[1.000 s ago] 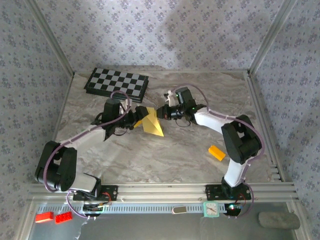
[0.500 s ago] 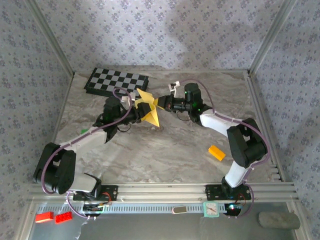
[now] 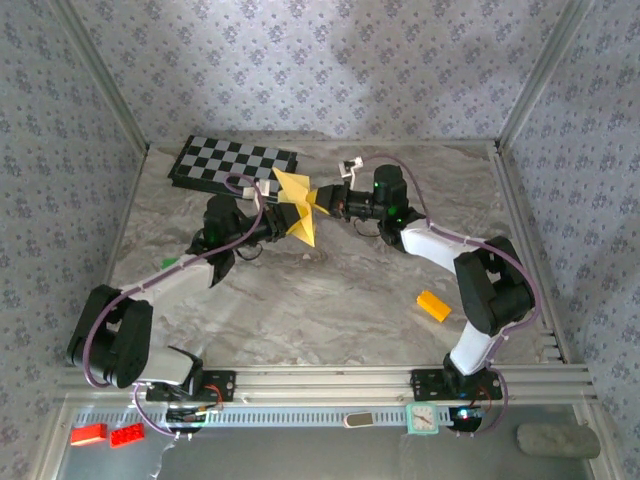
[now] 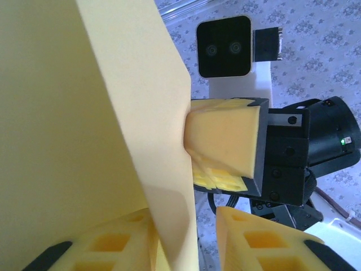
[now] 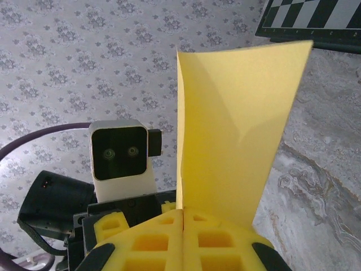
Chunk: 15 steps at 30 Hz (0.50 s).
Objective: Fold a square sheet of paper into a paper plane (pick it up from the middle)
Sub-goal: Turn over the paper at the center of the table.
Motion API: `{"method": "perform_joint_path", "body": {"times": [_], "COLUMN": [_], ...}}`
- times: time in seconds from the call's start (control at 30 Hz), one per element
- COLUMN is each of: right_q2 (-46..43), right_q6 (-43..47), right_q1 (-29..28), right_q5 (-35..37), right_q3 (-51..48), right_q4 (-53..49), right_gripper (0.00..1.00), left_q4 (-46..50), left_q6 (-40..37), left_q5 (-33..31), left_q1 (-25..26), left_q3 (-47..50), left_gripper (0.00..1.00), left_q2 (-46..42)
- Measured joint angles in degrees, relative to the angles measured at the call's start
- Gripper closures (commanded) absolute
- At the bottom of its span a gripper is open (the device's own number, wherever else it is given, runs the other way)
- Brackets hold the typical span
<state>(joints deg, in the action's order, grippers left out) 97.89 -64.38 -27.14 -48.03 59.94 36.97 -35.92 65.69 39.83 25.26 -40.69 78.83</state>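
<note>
**Kim:** Where is the yellow sheet of paper [image 3: 298, 203]?

**Me:** I see it up in the air, off the table [image 3: 330, 300], between my two arms. It has a fold in it. It is near the right end of the checkerboard [image 3: 232, 165].

**Kim:** Who has it?

**Me:** My right gripper [image 5: 183, 213]. Its two yellow fingers are pressed tight together. One edge of the paper is pinched in the line where they meet.

**Kim:** And the left gripper [image 4: 189, 226]?

**Me:** Its fingers [image 4: 113, 248] are apart. The paper runs through the gap. It lies against one finger, but I can see a bit of wall between the paper and the other finger. So it is not squeezing.

**Kim:** Are the two grippers close?

**Me:** Yes. They face each other, tip near tip, with the paper in the middle.

**Kim:** Anything else there?

**Me:** A small orange block [image 3: 434, 305] on the table, well away from the paper, by my right arm.
</note>
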Motion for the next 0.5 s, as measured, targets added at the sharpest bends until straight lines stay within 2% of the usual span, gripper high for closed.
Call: {"method": "perform_joint_path", "body": {"times": [0.27,0.3,0.4,0.5], "right_q2": [-0.2,-0.3,-0.9,-3.1], "right_q6": [-1.3,-1.4,-0.9,2.3], "right_q1": [0.3,0.3,0.4,0.8], "right_q5": [-0.5,-0.5,-0.5,0.9], "right_q3": [-0.1,-0.1,-0.2,-0.3], "right_q4": [1.0,1.0,0.4,-4.4], "right_gripper": [0.88,0.84,0.64,0.47], "left_q4": [-0.3,-0.3,-0.2,1.0], "left_q6": [-0.1,-0.2,-0.5,-1.6], "left_q5": [-0.3,-0.4,-0.5,-0.9], "left_q1": [0.0,0.0,0.0,0.0], "left_q3": [0.2,0.2,0.2,0.1], "left_gripper": [0.84,0.85,0.89,0.91], "left_q2": [0.0,0.0,0.0,0.0]}}
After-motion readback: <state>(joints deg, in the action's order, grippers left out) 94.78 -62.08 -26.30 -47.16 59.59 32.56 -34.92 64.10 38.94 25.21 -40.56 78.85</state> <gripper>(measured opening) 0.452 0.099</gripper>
